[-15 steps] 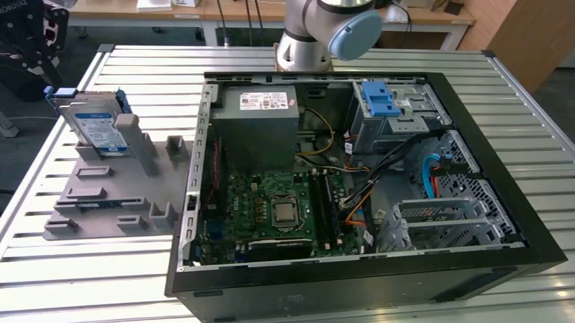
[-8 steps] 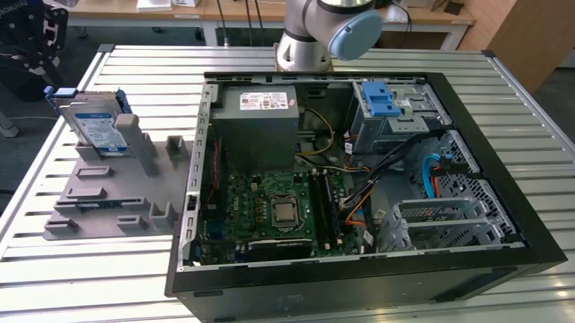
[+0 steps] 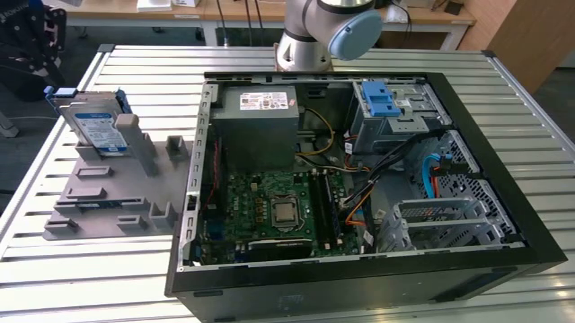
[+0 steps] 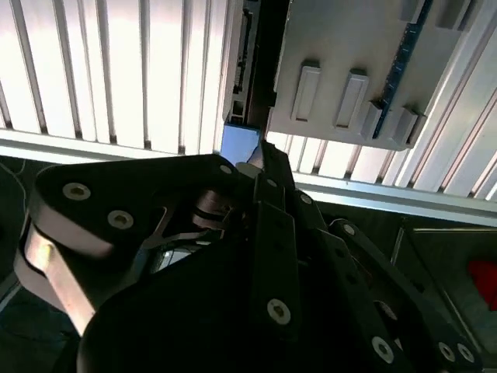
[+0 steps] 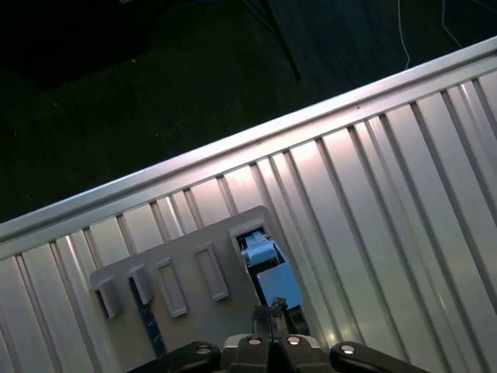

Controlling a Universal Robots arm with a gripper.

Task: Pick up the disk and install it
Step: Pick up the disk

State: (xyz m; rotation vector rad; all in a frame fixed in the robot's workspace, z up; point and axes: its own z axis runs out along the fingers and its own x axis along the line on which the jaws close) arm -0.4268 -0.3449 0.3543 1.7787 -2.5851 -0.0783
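A slatted metal table [image 3: 117, 60] carries an open computer case [image 3: 503, 222] and, to the exterior view's left of it, a grey holder [image 3: 99, 195]. The gripper [image 5: 270, 312] hangs above that holder, its fingers pressed together on nothing. The disk [image 3: 97, 128] stands upright in a slot at the holder's end, label face outward

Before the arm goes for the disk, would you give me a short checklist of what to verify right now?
1. The disk stands upright in the grey holder: ok.
2. The gripper hangs above the disk, not touching it: ok.
3. The gripper is centred over the disk: cannot tell.
4. The computer case lies open on top: ok.
5. The blue latch on the drive cage is released: cannot tell.
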